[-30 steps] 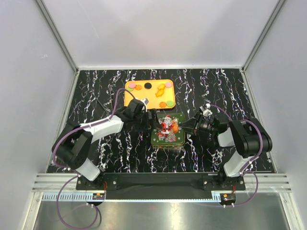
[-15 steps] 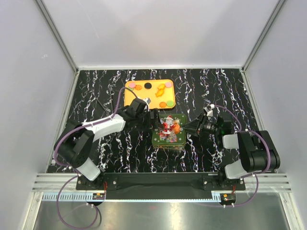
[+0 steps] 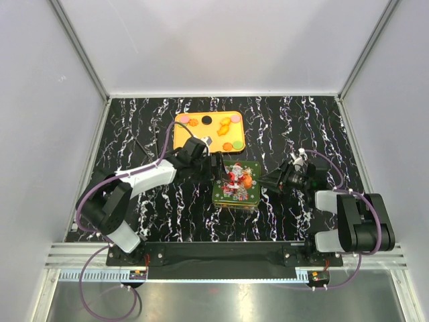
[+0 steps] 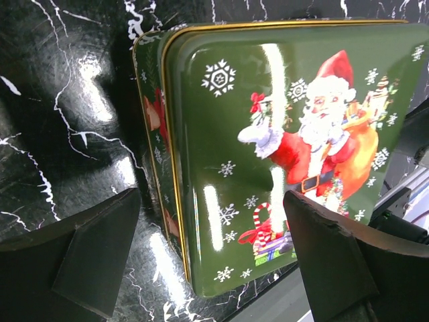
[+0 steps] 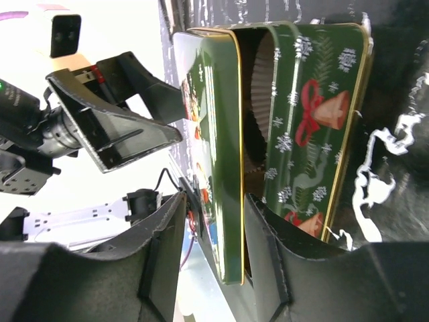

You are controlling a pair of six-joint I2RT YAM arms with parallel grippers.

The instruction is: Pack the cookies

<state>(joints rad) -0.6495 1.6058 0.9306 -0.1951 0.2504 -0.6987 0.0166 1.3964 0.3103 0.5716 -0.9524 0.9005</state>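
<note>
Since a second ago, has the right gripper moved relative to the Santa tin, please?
Yes. The right gripper has pulled back toward the table's right side, away from the Santa tin, which stayed put.

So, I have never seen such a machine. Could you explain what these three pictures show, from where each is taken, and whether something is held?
These are two robot arms bolted at the near edge of a dark marbled table. The top picture is from a fixed camera above and behind them. The other two come from small cameras on each wrist, so each arm's own black fingers appear at the bottom.

On the table lies an orange tray with small round cookies, orange, pink, black and green. In front stands a green Santa tin.

The left gripper is open, one finger over the tin's lid, the other beyond its edge. The right gripper has its fingers on either side of the lid's edge, and the lid stands a little apart from the tin's body. Whether it squeezes, I cannot tell.
</note>
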